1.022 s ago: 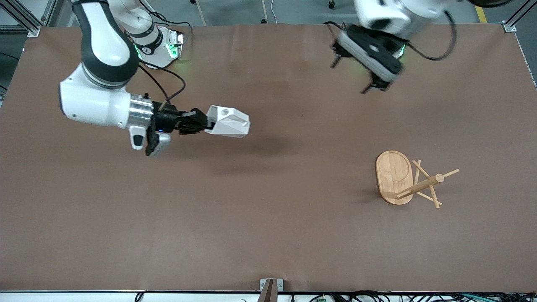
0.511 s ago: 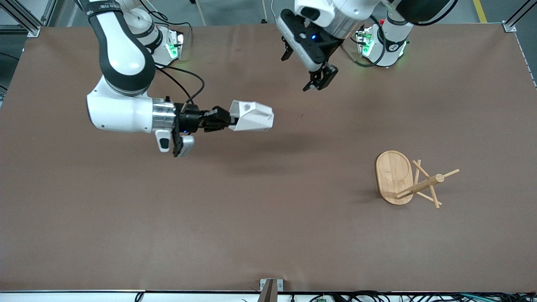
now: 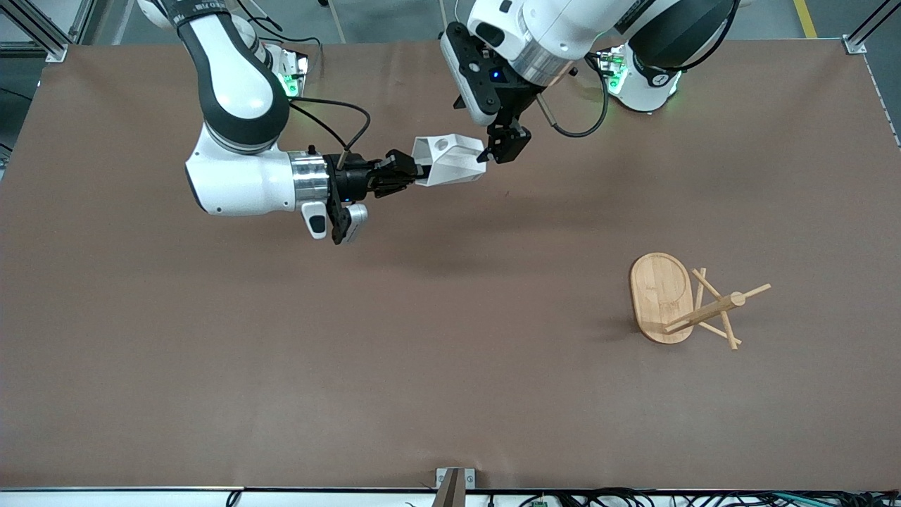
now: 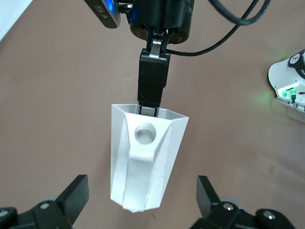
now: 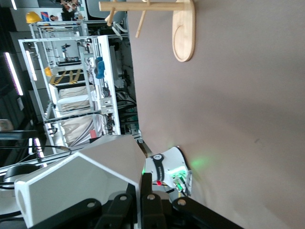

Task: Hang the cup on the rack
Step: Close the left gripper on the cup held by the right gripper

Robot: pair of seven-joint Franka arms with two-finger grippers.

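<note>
Across the whole front view stretches a brown table (image 3: 281,387), with two white robot arms reaching in from the top edge.

From the upper left of the frame, the right arm bends down at its elbow and then extends level toward the centre, its forearm lying nearly horizontal. The right gripper (image 3: 414,171) is clamped tight on the rim of the cup (image 3: 450,160), a white faceted mug held up in the air on its side, mouth toward the gripper, over the upper middle of the table. Its blocky handle with a round hole faces upward.

From the upper right of the frame, the left arm reaches in over the table's upper centre, wrist tilted downward. The left gripper (image 3: 503,144) hangs just beside the cup's base end, jaws spread wide apart and holding nothing. In the left wrist view the cup (image 4: 145,157) sits between the two black fingertips (image 4: 74,191), not touching them.

In the lower right of the front view the rack (image 3: 679,303), a pale bamboo mug tree, stands upright on the table, well apart from both grippers.
</note>
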